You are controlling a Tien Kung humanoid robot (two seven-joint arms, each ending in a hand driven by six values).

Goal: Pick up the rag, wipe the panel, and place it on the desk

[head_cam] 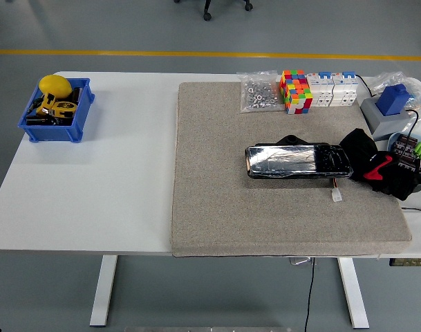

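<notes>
While a grey felt mat (279, 173) covers the white table's (99, 180) right half, its left lies bare beside a blue plastic bin (56, 111); neither hand shows, so finger state cannot be told.

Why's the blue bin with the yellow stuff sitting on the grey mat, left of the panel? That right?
Not quite. The blue bin sits on the bare white table, off the grey mat, as the head view shows. It is left of the panel, and it does hold yellow items.

Neither arm nor hand anywhere over the table — both out of view.
</notes>
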